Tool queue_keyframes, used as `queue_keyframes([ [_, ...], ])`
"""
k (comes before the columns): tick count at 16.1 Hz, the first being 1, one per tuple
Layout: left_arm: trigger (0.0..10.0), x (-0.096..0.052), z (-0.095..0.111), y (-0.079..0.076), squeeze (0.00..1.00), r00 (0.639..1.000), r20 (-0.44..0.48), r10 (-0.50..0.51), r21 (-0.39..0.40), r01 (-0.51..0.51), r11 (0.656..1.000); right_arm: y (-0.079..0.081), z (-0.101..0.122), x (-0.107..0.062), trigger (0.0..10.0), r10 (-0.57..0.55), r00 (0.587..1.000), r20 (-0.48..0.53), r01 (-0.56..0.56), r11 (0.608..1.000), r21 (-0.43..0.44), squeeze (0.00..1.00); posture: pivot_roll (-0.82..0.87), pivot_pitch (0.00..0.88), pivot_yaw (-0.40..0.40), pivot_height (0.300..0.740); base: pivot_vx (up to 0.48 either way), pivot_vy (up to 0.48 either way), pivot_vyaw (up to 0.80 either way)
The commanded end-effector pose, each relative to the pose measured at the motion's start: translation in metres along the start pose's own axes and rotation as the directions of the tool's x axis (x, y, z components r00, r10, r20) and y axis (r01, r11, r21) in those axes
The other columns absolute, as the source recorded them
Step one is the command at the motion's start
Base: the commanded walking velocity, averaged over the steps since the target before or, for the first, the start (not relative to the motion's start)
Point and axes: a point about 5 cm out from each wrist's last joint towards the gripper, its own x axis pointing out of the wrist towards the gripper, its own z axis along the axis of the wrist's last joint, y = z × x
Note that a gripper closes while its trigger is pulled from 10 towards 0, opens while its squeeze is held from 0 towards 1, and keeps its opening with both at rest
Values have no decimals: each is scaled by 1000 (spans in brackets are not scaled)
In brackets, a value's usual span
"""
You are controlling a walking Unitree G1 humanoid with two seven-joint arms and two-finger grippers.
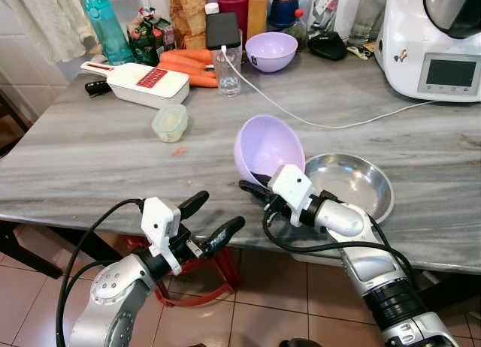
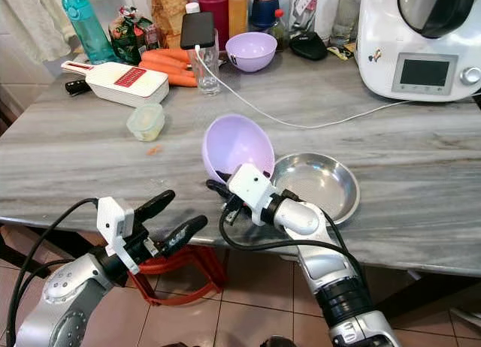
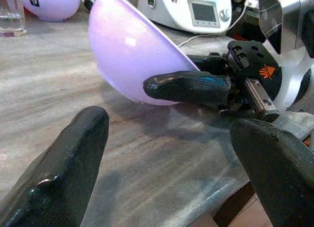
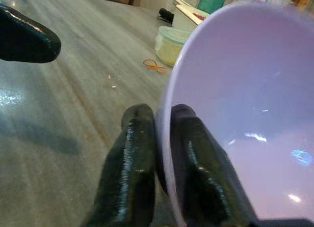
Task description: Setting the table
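Grey marble table (image 1: 90,152) runs across the scene over a tiled floor, and near its front edge the lilac bowl (image 1: 268,146) is tipped steeply on its side, its opening facing the robot. The right gripper (image 1: 255,188) is clamped on the bowl's lower rim, one black finger inside and one outside, as the right wrist view shows plainly. Whether the bowl's underside touches the marble is hard to tell; from the left wrist view it seems to hang just above it.

Just beside the bowl, to the robot's right, a shallow steel dish (image 1: 353,183) sits flat on the table. The left gripper (image 1: 211,221) hovers at the table's front edge, well left of the bowl, its fingers spread wide with nothing between them.

Farther back lie a small lidded container (image 1: 170,122), a white grater (image 1: 137,84), carrots (image 1: 188,66), a glass (image 1: 227,73) with a phone (image 1: 223,30) resting on it, a second lilac bowl (image 1: 270,51), a teal bottle (image 1: 105,25) and a white kitchen machine (image 1: 432,43). A red stool (image 1: 214,276) stands under the table.
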Motion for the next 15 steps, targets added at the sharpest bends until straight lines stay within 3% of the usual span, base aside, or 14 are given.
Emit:
queue_keyframes([
  [1,10000,-2,1,-2,0,1000,-10,-11,4,11,1000,3,-4,-1,10000,16,1000,-18,-16,1000,-18,1000,-67,131,87,740,0,0,0],
  [9,10000,-1,0,-1,0,1000,-12,-19,5,19,1000,-8,-3,-5,10000,-58,998,-23,57,996,-64,1000,-70,123,87,740,0,0,0],
  [15,10000,0,-1,2,0,1000,-11,-6,8,6,1000,-18,20,-7,10000,-111,993,43,114,990,-85,1000,-76,120,88,740,0,0,0],
])
